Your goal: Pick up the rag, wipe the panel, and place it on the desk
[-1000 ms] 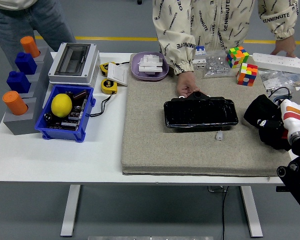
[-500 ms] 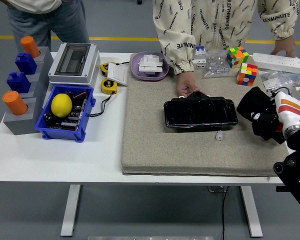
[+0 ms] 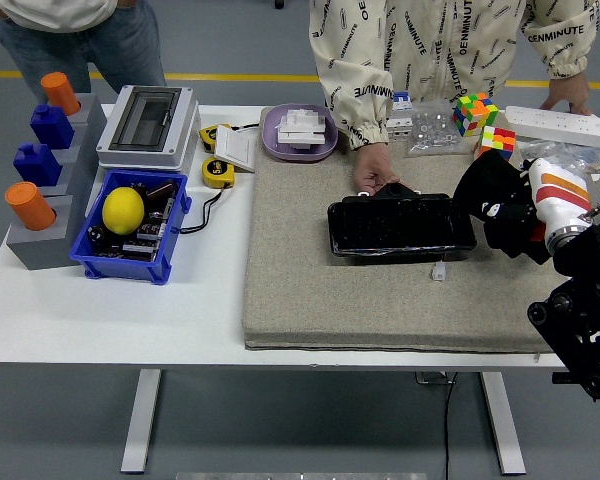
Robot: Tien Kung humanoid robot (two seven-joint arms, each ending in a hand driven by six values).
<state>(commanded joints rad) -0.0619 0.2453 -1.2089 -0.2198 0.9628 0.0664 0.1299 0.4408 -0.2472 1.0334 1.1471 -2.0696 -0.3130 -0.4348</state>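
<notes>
Grey flooring with a yellow line runs behind a white table [image 3: 110, 310], most of whose right half is covered by a beige mat [image 3: 380, 300]. On the mat lies the black glossy panel [image 3: 401, 226], flat and lengthwise. A person standing at the far side rests one hand [image 3: 373, 178] on the panel's rear left edge; the other hand [image 3: 568, 95] rests by a white power strip [image 3: 562, 123]. The robot's right hand [image 3: 500, 205] comes in from the right, its fingers closed round a dark rag [image 3: 492, 200], held just beside the panel's right end; contact with the panel cannot be confirmed. The left arm is not visible. A blue bin [image 3: 176, 215] holding a yellow lemon [image 3: 123, 210] sits at the left, well apart from the mat's work area. Two colour cubes [image 3: 485, 122] sit at the rear right.
</notes>
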